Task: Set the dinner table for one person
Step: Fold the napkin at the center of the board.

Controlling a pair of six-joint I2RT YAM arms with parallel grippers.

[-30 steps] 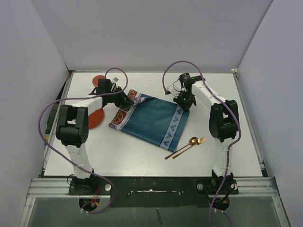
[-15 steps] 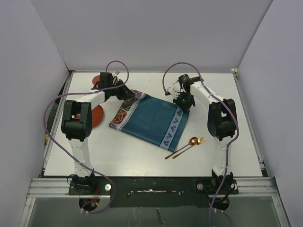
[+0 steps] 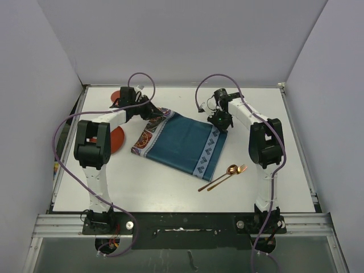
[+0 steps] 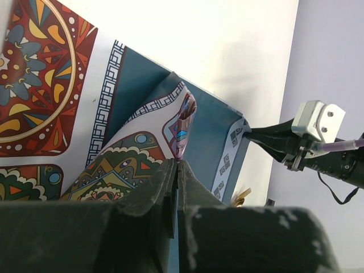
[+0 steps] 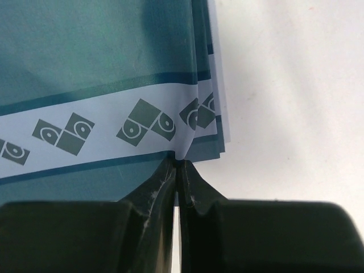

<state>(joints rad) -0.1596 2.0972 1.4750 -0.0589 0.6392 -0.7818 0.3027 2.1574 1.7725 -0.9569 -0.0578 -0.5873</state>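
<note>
Left gripper (image 4: 176,166): jaws pinched shut on a raised fold at the far-left corner of the placemat (image 3: 182,145), on its bright patterned end.
Right gripper (image 5: 179,165): jaws pinched shut on the placemat's far-right corner, on the pale band with grey squares.
Dinner table (image 3: 170,187): lay flat under the placemat and ran out past it on every side.
Table handling: rigid, smooth and fixed, with nothing to grip. Judged slick enough for the mat to slide over it.
Placemat handling: looked thin, light and limp, and creased where pinched. Best held at both far corners at once and kept taut. A one-sided pull would likely bunch it or slip it out of the pinch.
Spoon (image 3: 216,180), fork (image 3: 226,178): lay side by side just off the placemat's near-right corner. Judged stiff, thin and awkward to get under.
Hidden: red plate (image 3: 115,142) left of the placemat was partly behind the left arm (image 3: 91,148). A second red disc (image 3: 118,95) beyond the placemat's far-left corner was mostly covered; could not tell what it was.
Unclear: the right wrist view showed several stacked edges at the corner; could not tell folded mat from separate layers.
</note>
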